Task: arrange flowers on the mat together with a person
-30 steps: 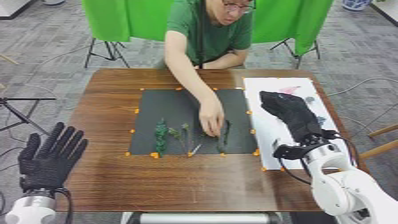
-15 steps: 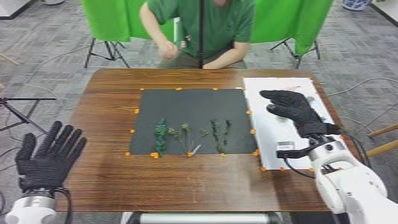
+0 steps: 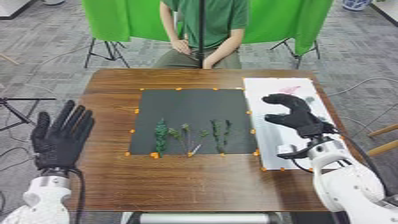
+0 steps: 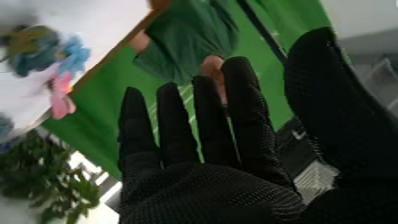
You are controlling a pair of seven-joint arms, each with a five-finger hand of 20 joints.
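Has left hand (image 3: 59, 145) by brown table (image 3: 133, 185), right hand (image 3: 300, 120) over white mat (image 3: 262, 89), fingers apart; faces green cloth (image 3: 115, 20), grey floor (image 3: 49, 60).

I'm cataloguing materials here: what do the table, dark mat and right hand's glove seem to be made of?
Table: glossy-looking wood, from its brown grain and soft sheen.
Dark mat: matte, perhaps paper or felt, as it's evenly dark without shine.
Right hand's glove: matte fabric, from its fine dotted texture.

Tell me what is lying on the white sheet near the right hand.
On the white sheet, a pink flower and a blue flower can be seen. Whatever lies directly beneath the right hand and its arm is covered.
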